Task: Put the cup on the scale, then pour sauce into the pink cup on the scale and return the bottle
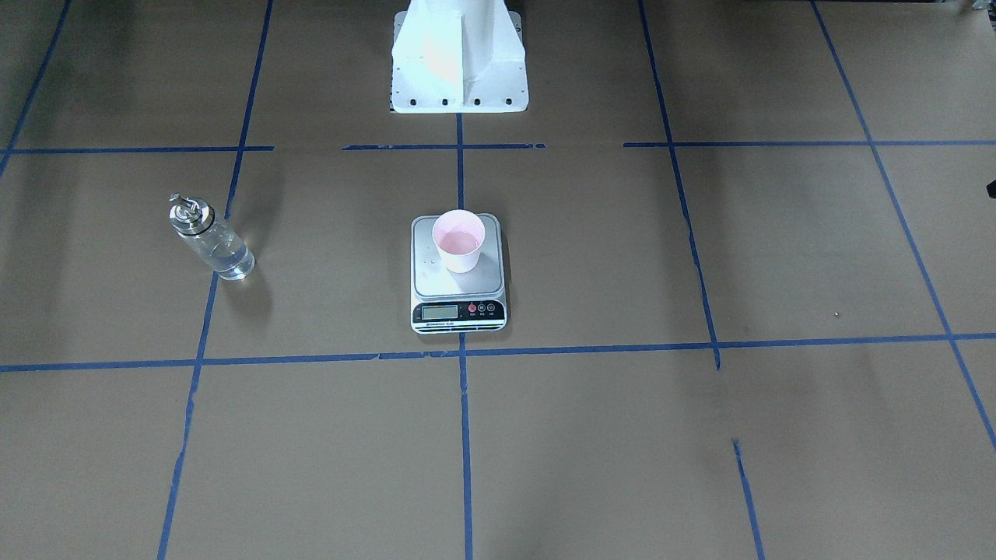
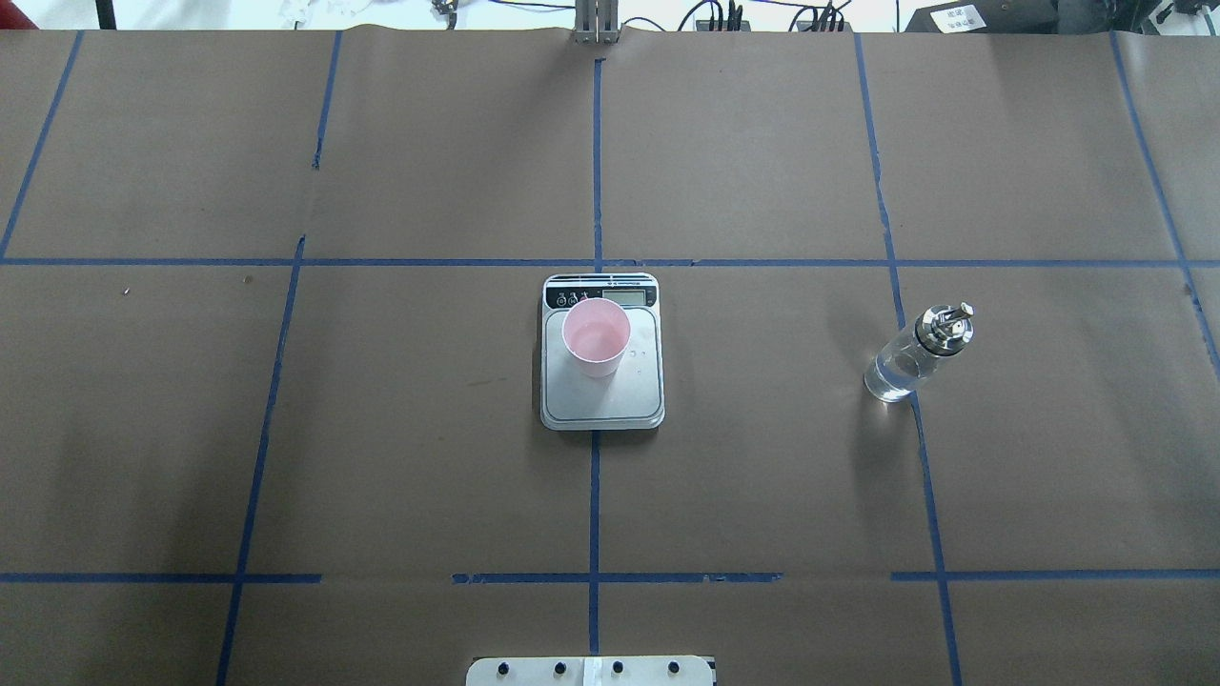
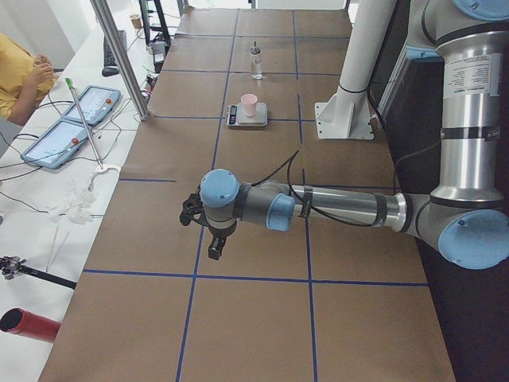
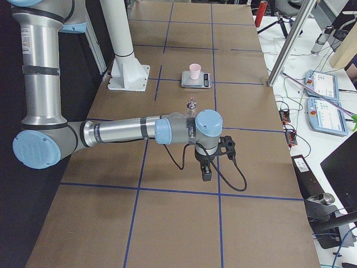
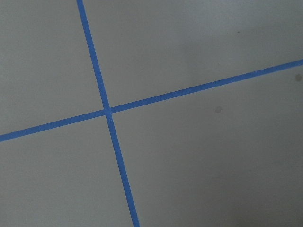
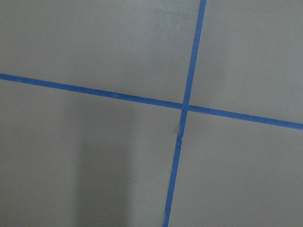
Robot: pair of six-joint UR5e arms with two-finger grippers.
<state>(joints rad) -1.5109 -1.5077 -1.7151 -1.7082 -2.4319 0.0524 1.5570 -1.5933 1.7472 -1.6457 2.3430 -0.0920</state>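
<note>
Left arm (image 3: 342,208) and right arm (image 4: 120,132) stretch level over opposite table (image 2: 381,429) ends.
Left gripper (image 3: 215,248) and right gripper (image 4: 206,172) point down; jaws open.

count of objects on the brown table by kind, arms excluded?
pink cup: 1
scale: 1
glass bottle: 1
Total: 3

The cup (image 2: 596,335) stands on the scale (image 2: 610,402), the bottle (image 2: 904,366) well apart to its right.
</note>
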